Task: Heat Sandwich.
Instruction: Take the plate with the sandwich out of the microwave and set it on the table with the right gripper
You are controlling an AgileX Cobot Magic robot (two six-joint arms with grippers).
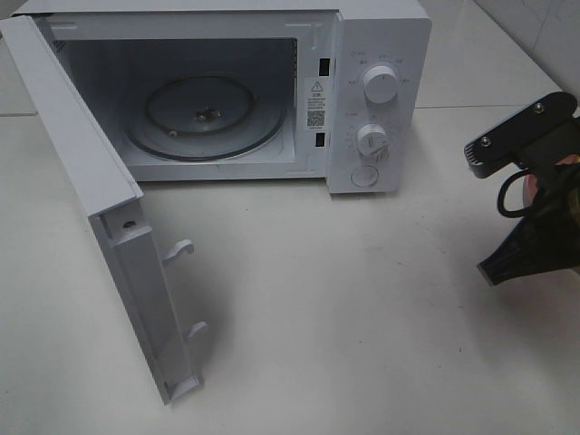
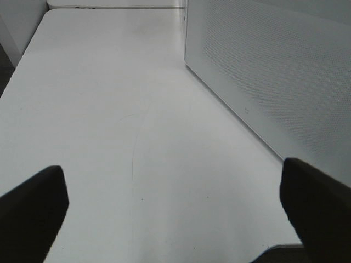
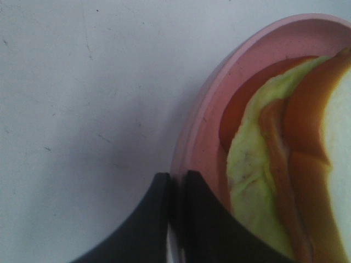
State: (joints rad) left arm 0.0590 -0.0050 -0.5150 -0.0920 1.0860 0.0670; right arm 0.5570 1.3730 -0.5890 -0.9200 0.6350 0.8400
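1. Across the whole scene we see a white counter (image 1: pixel 362 308), pale and lightly scuffed, carrying everything else.
2. At the back of the counter we see a white microwave (image 1: pixel 376 100), its cavity exposed and a glass turntable (image 1: pixel 204 118) lying inside with nothing on it.
3. We see the microwave door (image 1: pixel 100 208) swung fully outward toward the left of the high view, its two latch hooks pointing toward the middle of the counter. The left wrist view shows its perforated panel just beside the left arm.
4. We find two round knobs stacked on the control panel, the upper knob (image 1: pixel 380 84) above the lower knob (image 1: pixel 372 139), with a round button beneath them.
5. We see the right gripper (image 3: pixel 175 219) at the right edge of the high view, clenched on the rim of a pink plate (image 3: pixel 230 71).
6. We see the left gripper (image 2: pixel 175 219) only in its own wrist view, released, its jaws spread wide over bare counter with nothing between them.
7. We find the sandwich (image 3: pixel 274 164) lying on the pink plate, lettuce and reddish filling facing the right gripper.
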